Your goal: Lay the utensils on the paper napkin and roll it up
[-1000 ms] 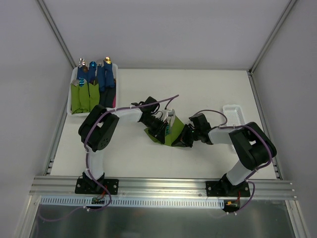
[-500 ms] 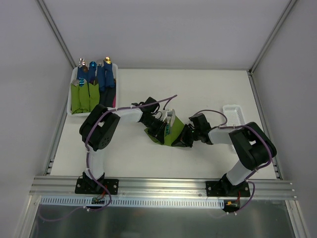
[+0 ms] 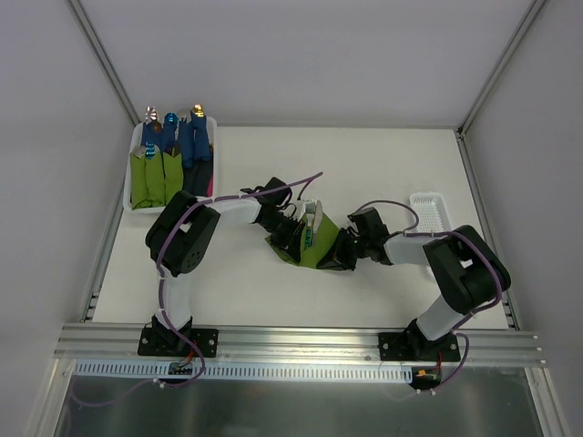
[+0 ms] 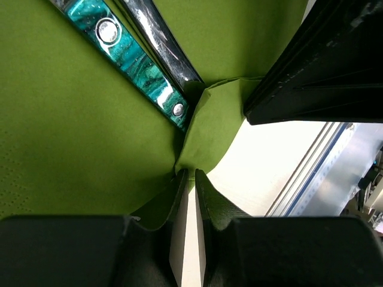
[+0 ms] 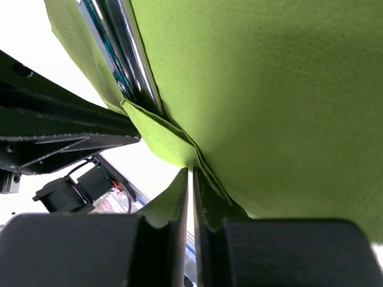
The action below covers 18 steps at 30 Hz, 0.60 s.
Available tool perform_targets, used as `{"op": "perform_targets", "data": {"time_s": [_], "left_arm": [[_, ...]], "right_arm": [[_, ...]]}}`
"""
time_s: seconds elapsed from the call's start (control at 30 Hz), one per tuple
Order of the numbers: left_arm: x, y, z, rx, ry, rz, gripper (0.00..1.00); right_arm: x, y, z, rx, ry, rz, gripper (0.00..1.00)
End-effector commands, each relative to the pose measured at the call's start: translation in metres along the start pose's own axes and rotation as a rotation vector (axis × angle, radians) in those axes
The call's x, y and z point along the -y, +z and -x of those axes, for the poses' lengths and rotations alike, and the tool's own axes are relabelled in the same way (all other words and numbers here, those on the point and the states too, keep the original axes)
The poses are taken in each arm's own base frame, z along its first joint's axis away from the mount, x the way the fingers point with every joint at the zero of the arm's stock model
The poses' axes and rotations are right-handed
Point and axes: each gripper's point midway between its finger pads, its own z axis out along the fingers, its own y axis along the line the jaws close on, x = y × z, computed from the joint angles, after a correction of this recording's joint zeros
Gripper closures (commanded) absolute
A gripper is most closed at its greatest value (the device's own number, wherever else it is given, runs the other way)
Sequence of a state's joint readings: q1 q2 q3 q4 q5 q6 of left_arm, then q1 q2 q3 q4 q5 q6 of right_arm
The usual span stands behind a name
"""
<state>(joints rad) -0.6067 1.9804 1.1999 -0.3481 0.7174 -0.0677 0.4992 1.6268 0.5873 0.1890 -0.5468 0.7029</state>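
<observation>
Lime-green paper napkin [image 3: 303, 250] sits mid-table, and its flap has crept up a shade over the last second while the arms barely shifted. The roll looks begun but far from finished. Left gripper [image 4: 188, 174], in from ten o'clock, has narrow jaws pinching the folded corner. Right gripper [image 5: 190, 171], from three o'clock, shows a hairline slit at the fold; gripping or letting go, I cannot tell. Utensils [image 4: 140, 63] lie inside, teal handle showing.

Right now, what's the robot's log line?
left gripper: pinching paper napkin | right gripper: pinching paper napkin | utensils: on paper napkin
</observation>
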Motion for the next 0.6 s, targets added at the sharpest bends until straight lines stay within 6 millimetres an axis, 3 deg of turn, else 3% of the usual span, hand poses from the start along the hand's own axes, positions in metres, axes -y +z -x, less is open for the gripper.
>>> {"op": "perform_targets", "data": {"time_s": [0.0, 0.2, 0.37, 0.57], "left_arm": [[-0.016, 0.003, 0.000, -0.007, -0.031, 0.056, 0.89], [-0.018, 0.003, 0.001, -0.006, -0.027, 0.059, 0.91], [-0.016, 0.002, 0.002, -0.004, -0.023, 0.058, 0.91], [-0.015, 0.002, 0.004, 0.000, -0.019, 0.052, 0.90]], "right_arm": [[-0.010, -0.010, 0.007, 0.023, -0.057, -0.003, 0.90], [-0.052, -0.022, 0.024, 0.073, -0.122, 0.082, 0.86], [-0.076, -0.020, 0.033, 0.071, -0.155, 0.142, 0.86], [-0.075, -0.001, 0.039, 0.038, -0.144, 0.157, 0.89]]}}
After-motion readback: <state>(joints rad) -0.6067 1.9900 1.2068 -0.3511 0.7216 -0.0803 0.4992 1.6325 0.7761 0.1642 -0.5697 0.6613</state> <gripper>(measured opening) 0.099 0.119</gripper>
